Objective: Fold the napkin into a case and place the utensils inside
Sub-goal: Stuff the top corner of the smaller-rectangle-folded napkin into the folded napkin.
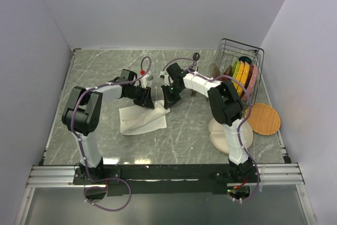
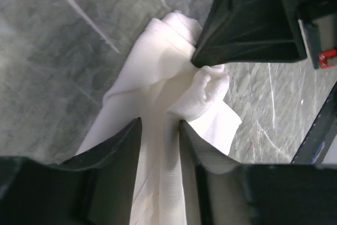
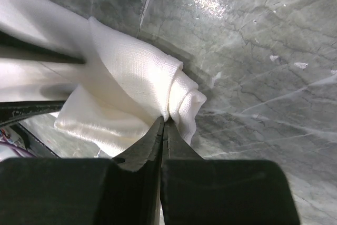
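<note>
The napkin (image 1: pixel 143 119) lies rumpled on the bench (image 1: pixel 200 135), left of centre. The right jaws are clenched on its bunched far-right corner. The left jaws stand parted astride the cloth. Pulling from that single pinch could drag the cloth askew and spoil the fold.

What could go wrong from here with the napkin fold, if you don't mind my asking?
The right gripper pinches only a small bunched tip of the napkin, so it may slip free. The left gripper stands open astride the napkin; moving away could drag and undo the fold.
</note>
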